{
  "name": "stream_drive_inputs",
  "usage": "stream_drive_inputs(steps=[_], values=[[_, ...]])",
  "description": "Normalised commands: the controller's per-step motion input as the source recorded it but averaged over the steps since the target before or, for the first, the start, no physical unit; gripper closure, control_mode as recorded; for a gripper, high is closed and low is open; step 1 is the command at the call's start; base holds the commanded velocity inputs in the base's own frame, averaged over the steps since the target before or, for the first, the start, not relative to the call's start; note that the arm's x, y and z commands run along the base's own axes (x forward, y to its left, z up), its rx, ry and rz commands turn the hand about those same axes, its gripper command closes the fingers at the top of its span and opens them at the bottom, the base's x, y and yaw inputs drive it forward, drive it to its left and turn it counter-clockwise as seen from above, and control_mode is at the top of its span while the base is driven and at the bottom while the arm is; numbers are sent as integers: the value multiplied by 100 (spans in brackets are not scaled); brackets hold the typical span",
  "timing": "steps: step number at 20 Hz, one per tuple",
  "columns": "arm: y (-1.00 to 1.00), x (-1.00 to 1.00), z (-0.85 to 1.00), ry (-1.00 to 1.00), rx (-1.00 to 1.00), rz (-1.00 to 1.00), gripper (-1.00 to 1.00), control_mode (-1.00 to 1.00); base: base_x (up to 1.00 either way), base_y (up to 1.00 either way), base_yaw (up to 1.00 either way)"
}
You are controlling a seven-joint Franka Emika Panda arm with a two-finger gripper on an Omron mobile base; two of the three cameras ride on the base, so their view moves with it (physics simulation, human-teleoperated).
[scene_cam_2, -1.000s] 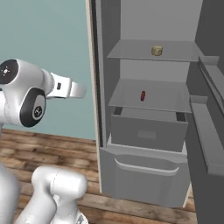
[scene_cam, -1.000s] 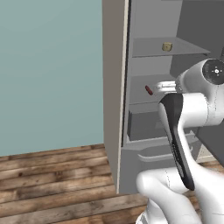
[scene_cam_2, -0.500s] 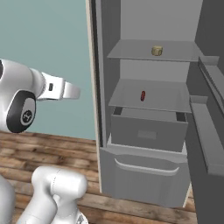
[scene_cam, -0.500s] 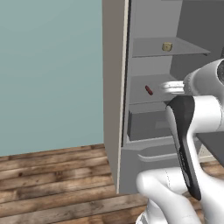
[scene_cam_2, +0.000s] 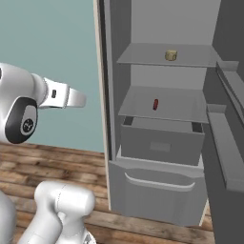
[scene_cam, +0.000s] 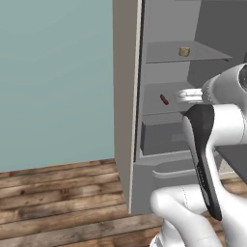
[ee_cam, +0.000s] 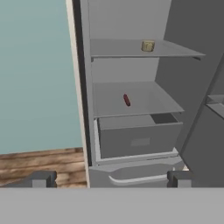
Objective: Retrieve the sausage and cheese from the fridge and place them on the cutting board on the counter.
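Note:
The fridge (ee_cam: 127, 17) stands open ahead of me. The sausage (ee_cam: 127, 100) (scene_cam: 164, 99) (scene_cam_2: 155, 104), a short red-brown rod, lies on the middle shelf. The cheese (ee_cam: 148, 46) (scene_cam: 184, 51) (scene_cam_2: 171, 55), a small tan chunk, sits on the shelf above, toward the right. My gripper (ee_cam: 110, 179) is open, its fingertips (ee_cam: 41, 178) set wide with nothing between them. It hangs well back from the shelves, outside the fridge and facing in. The cutting board and the counter are out of view.
A grey drawer (ee_cam: 138, 140) sticks out under the sausage's shelf, with a lower bin (scene_cam_2: 159, 183) below it. The open door with its racks (scene_cam_2: 228, 143) stands at the right. A teal wall (scene_cam: 53, 77) and wooden floor (scene_cam: 58, 193) lie to the left.
My arm has sunk slightly and shifted a little to the left in the right base view. The sausage and cheese have not moved, and the gripper has stayed open.

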Motion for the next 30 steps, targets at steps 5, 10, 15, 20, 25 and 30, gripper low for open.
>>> stream_drive_inputs(steps=[5, 10, 15, 20, 25, 30], values=[[0, 0, 0, 0, 0, 0, -100, 100, 2, -40, 0], [0, 0, 0, 0, 0, 0, -100, 100, 0, -53, 0], [0, 0, 0, 0, 0, 0, -100, 100, 2, -48, 0], [0, 0, 0, 0, 0, 0, -100, 100, 29, -21, 0], [0, 0, 0, 0, 0, 0, -100, 100, 73, -2, 0], [0, 0, 0, 0, 0, 0, -100, 100, 77, -37, 0]])
